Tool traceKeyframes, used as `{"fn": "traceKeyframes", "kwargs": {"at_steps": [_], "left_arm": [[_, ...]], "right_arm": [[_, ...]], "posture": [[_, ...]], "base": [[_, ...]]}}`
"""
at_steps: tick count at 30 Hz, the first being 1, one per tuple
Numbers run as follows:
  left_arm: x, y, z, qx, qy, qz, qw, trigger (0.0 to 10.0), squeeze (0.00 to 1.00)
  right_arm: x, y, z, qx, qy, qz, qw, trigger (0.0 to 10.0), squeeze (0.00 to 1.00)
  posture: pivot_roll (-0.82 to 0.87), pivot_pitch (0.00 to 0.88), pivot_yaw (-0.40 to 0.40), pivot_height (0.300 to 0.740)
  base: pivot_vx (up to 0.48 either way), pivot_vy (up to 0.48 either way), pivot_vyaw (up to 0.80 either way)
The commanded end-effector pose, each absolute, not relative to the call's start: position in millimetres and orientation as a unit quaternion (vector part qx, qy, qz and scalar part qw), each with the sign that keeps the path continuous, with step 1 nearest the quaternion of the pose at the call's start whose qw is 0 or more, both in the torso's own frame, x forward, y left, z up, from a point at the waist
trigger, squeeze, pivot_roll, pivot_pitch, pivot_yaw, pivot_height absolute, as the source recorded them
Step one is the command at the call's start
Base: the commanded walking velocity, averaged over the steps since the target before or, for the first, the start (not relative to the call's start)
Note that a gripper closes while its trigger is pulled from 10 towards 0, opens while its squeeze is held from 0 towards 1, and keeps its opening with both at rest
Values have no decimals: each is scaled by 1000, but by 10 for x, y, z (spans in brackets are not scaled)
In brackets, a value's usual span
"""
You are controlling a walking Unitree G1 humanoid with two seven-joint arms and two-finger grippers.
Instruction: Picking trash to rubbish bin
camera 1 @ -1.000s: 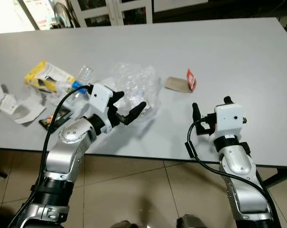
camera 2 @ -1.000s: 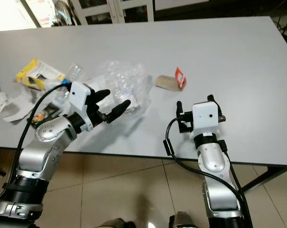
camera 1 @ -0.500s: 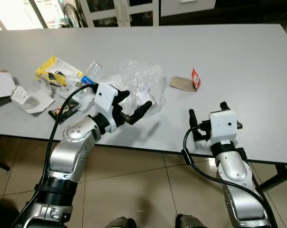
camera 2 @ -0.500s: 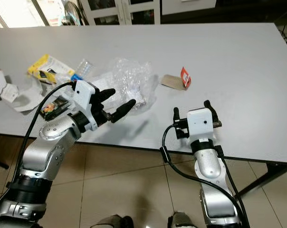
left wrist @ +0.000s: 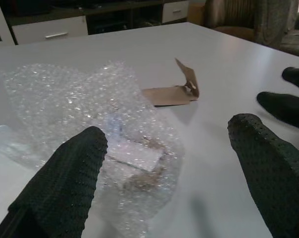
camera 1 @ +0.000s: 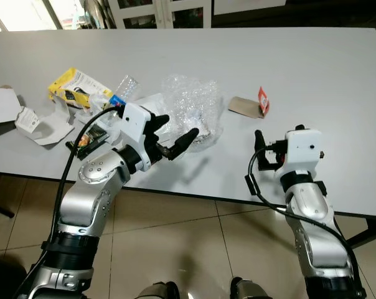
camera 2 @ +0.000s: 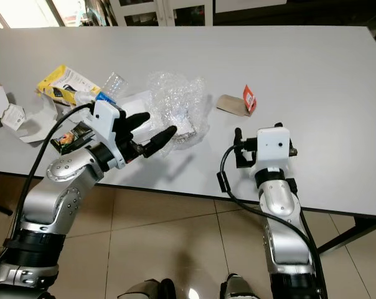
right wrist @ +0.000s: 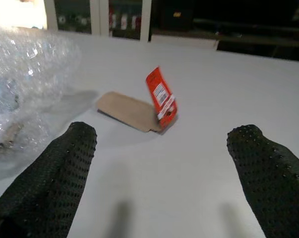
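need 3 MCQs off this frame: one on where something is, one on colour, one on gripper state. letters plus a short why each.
1. Where does the bubble wrap lie?
A. on the floor
B. on the table, ahead of the left gripper
C. in the right gripper

2. What colour is the tab on the brown card piece?
A. red
B. green
C. blue

3. How is the left gripper set?
A. shut on the bubble wrap
B. shut on nothing
C. open

Key: 1 B, the wrap rests on the white table just past the left fingertips. 2 A, the upright flap is red. 3 C, the left wrist view shows both fingers spread apart.
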State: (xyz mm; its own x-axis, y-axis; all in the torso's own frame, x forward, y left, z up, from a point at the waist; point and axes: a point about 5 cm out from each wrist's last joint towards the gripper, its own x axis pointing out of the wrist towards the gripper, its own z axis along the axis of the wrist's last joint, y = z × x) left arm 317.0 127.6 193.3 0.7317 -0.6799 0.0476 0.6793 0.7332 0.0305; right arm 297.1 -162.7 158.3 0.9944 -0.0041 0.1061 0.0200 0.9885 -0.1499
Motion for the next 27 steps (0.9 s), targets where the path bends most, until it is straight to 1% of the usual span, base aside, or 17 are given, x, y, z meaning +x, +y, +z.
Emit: {"fn": "traceKeyframes", "kwargs": {"at_steps": [1, 5, 10, 13, 27], "left_arm": [[3137, 1308, 1971, 4, -28, -370, 929, 10000, 0], [3061, 1381, 1974, 12, -15, -369, 929, 10000, 0], [2990, 1441, 1990, 12, -10, -365, 931, 10000, 0], [2932, 1452, 2027, 5, -9, -366, 931, 10000, 0], [2875, 1379, 2245, 8, -30, -383, 923, 10000, 0]], "right_arm": [[2998, -1641, 1545, -70, -39, -5, 997, 10000, 0], [3132, -1634, 1520, -71, -25, 1, 997, 10000, 0], [3209, -1616, 1504, -74, -18, 4, 997, 10000, 0], [3298, -1602, 1499, -96, -17, 13, 995, 10000, 0], [3616, -1631, 1642, -141, -40, 15, 989, 10000, 0]], "posture": [[-25, 185, 133, 740], [24, 221, 141, 740], [62, 247, 143, 740], [85, 261, 138, 740], [145, 256, 133, 740]], "base": [[0, 0, 0], [0, 0, 0], [0, 0, 0], [0, 0, 0], [0, 0, 0]]}}
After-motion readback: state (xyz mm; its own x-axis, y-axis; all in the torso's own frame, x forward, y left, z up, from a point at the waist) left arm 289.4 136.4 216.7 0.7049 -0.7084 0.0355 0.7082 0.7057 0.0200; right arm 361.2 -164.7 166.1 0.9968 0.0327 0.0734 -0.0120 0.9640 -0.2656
